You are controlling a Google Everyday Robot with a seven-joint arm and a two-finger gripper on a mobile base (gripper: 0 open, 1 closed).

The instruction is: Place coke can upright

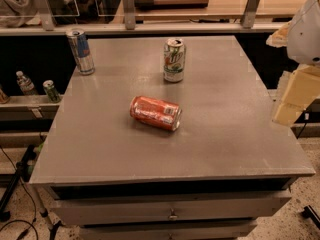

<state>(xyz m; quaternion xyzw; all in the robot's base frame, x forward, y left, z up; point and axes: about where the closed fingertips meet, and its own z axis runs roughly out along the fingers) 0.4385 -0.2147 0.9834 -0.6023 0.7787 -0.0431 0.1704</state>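
Observation:
The coke can (pixel 155 113) is red-orange with white markings. It lies on its side near the middle of the grey table (pixel 240 134), its silver top facing right and toward me. My gripper (pixel 294 100) hangs at the right edge of the view, beside the table's right side and well to the right of the can. It touches nothing. The white arm body (pixel 307 29) sits above it.
A white-and-green soda can (pixel 174 60) stands upright behind the coke can. A slim blue-and-silver can (pixel 80 51) stands at the back left corner. Small bottles and a can (pixel 51 91) sit on a low shelf at the left. A rail runs behind the table.

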